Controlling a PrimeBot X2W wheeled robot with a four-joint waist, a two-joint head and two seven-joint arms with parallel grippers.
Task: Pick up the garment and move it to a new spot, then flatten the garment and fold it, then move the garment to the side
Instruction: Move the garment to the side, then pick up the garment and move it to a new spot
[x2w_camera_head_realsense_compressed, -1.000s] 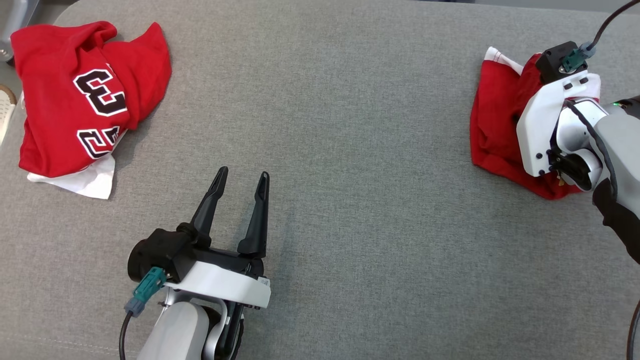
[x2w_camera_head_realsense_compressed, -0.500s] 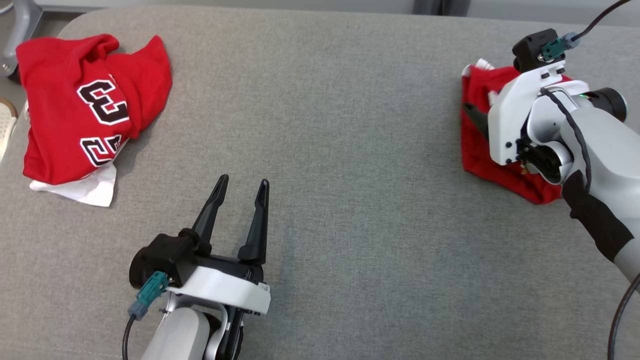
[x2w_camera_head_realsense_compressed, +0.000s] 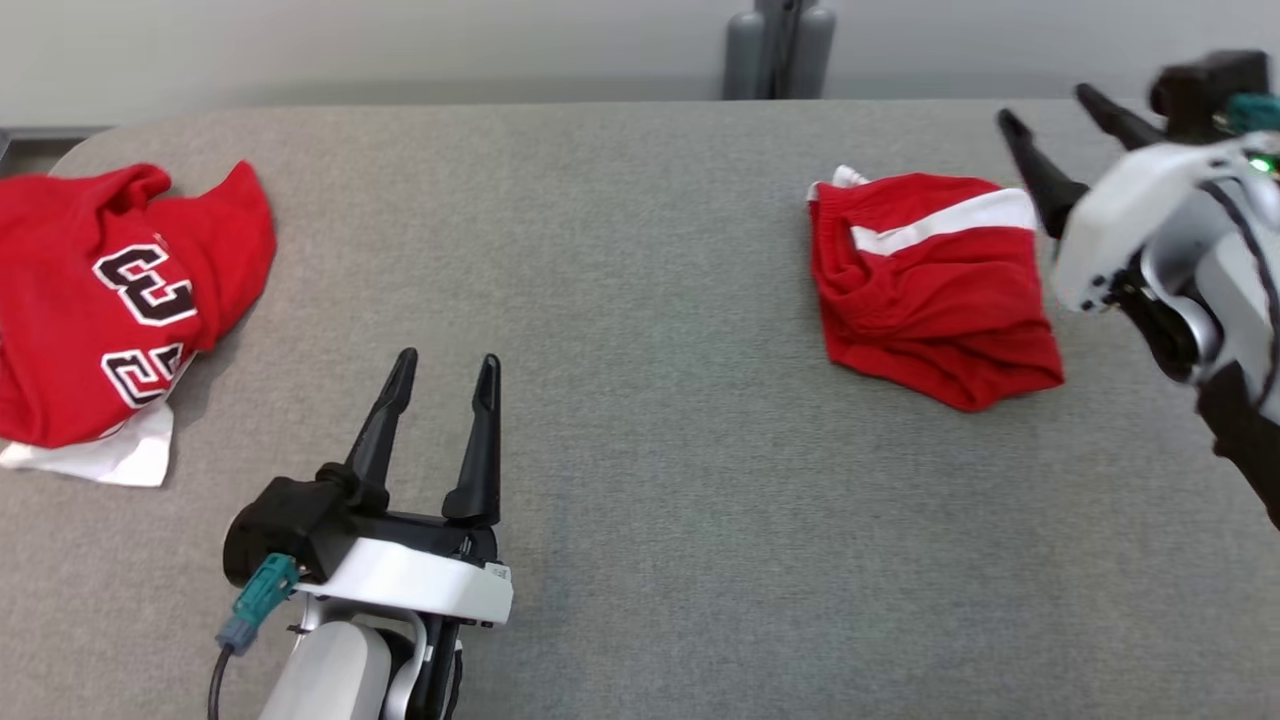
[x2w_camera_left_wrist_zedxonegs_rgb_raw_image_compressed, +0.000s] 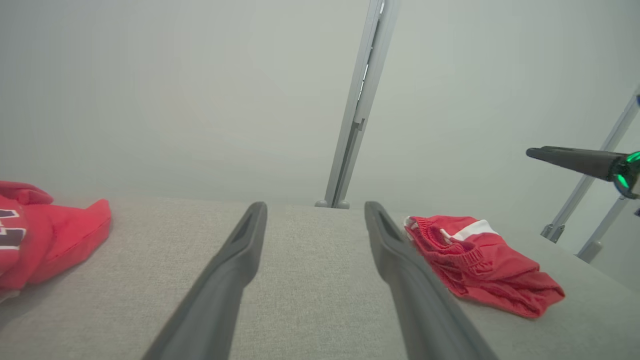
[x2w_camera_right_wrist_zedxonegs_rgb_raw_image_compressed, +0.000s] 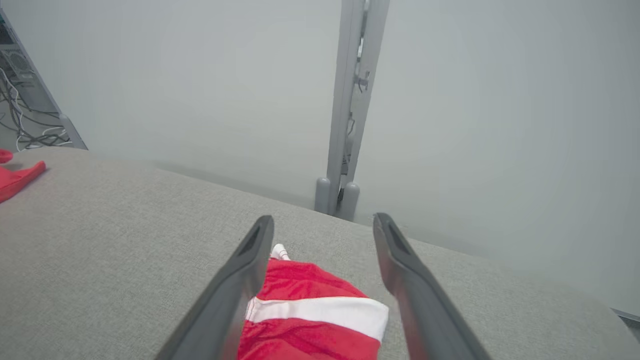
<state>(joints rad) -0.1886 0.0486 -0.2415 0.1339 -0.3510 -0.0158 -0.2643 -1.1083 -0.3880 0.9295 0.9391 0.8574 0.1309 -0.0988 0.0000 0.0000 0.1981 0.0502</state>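
two red garments on a grey table (x2w_camera_head_realsense_compressed: 640, 450): folded shorts (x2w_camera_head_realsense_compressed: 930, 300) at two o'clock, a crumpled jersey (x2w_camera_head_realsense_compressed: 110, 300) at nine. the right gripper (x2w_camera_head_realsense_compressed: 1043, 105), fingers spread and empty, hangs just beside the shorts, at their two o'clock; the left gripper (x2w_camera_head_realsense_compressed: 447, 358), also spread, sits at seven. light, limp cloth will likely sag; pinch the elastic waistband.

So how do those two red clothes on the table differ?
The jersey is bigger and loosely crumpled, with black-and-white numbers; the shorts are smaller and lie flatter, with a white stripe. The jersey sits at the table's left end, the shorts toward its right. Both are red.
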